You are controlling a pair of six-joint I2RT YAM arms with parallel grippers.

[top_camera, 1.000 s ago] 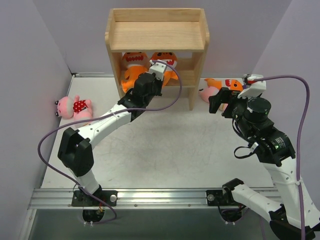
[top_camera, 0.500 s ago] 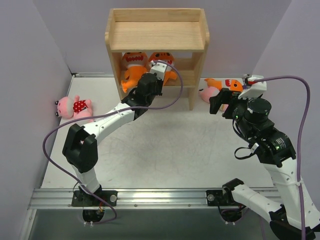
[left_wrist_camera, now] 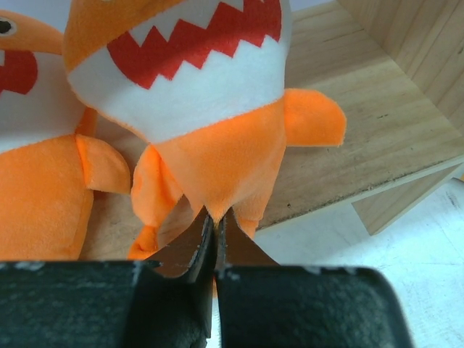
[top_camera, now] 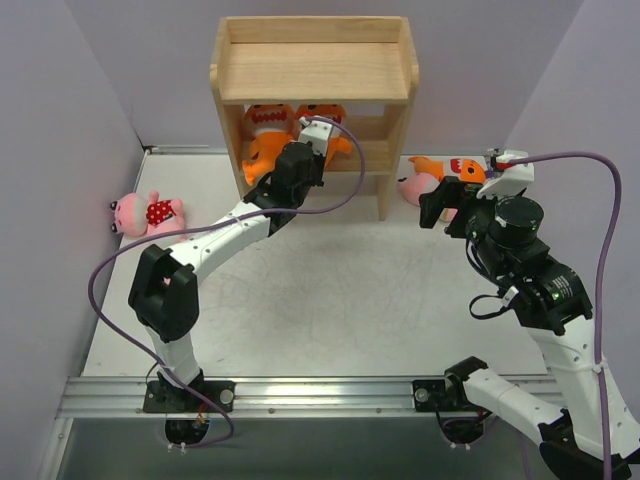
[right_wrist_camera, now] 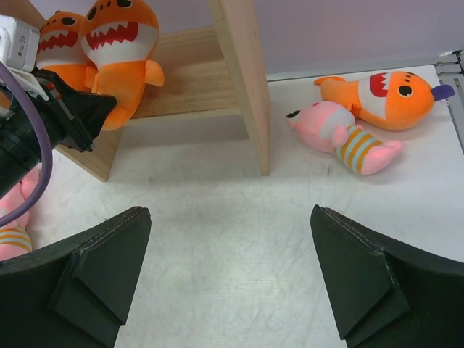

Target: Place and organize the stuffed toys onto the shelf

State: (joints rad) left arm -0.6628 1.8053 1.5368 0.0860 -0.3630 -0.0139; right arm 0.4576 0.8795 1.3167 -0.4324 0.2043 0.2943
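Now left hand (left_wrist_camera: 215, 220) holds fish toy (left_wrist_camera: 206, 138) deeper inside shelf (left_wrist_camera: 377, 123).

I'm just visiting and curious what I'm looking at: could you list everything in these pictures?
shelf: one, light wood, back of the table
orange fish toys: three; two upright under the shelf's top, one lying right of the shelf
pink striped dolls: two; one beside the lying fish, one partly seen left of the shelf
pink polka-dot doll: one, table's left edge
table: one, white
left gripper: black, shut on the right-hand shelved orange fish toy's bottom
right gripper: black, open, empty
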